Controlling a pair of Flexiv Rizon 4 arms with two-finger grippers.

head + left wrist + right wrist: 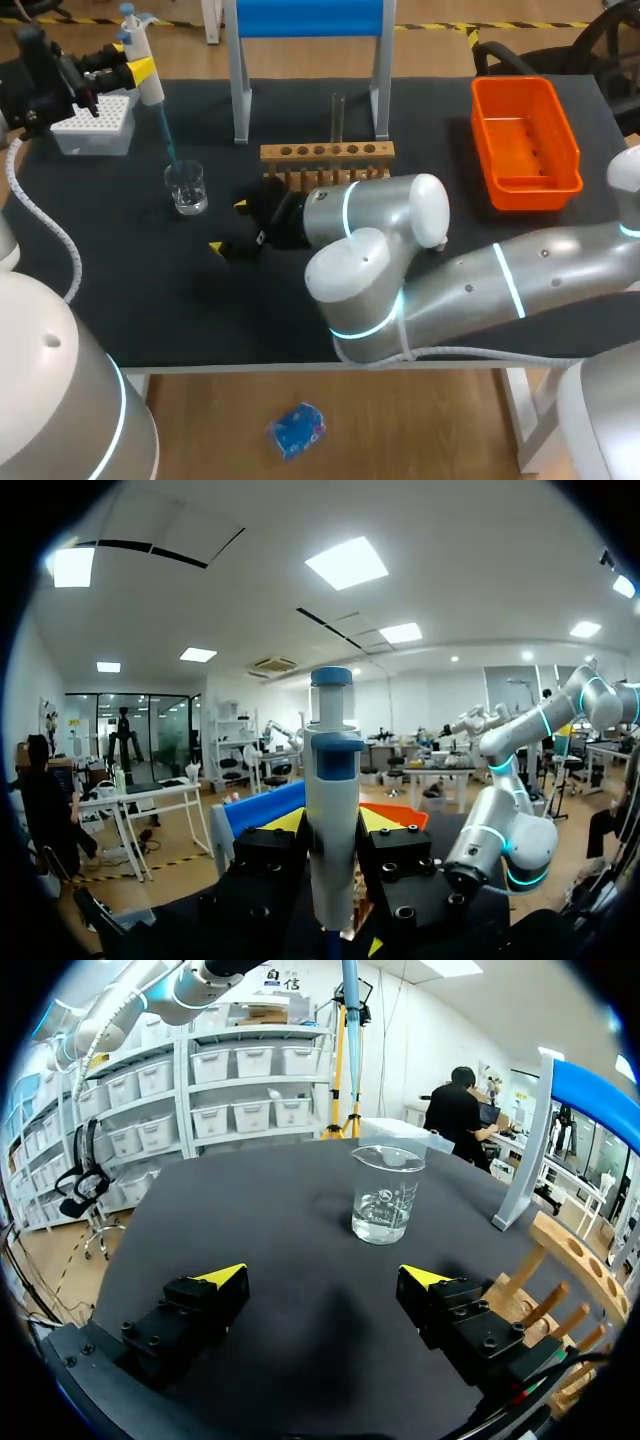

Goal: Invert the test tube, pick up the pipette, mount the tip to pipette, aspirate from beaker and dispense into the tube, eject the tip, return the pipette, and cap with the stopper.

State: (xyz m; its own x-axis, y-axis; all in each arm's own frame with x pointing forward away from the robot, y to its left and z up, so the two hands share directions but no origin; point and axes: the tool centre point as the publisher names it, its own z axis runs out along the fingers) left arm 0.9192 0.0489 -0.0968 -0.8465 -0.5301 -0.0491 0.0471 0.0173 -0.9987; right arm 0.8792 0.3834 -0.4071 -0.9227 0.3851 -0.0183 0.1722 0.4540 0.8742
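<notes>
Our left arm enters at the far left corner of the counter (150, 310). We note the left gripper (133, 64) held level above the white tip box (95, 125), its fingers closed on the pipette (149, 88) from two sides. The pipette stands near upright, and its blue tip (166, 138) slants down to the mouth of the beaker (187, 188). Our right arm reaches across past the middle, with the right gripper (323, 1278) low over the counter, fingers spread wide with nothing between them. The beaker stands ahead of them, apart. The test tube (338, 115) is upright in the wooden rack (327, 153), which lies just beside the right gripper. The left wrist view gives only the pipette's upper body between the fingers. The right wrist view shows clear liquid in the beaker; we cannot tell whether the tip reaches it.
</notes>
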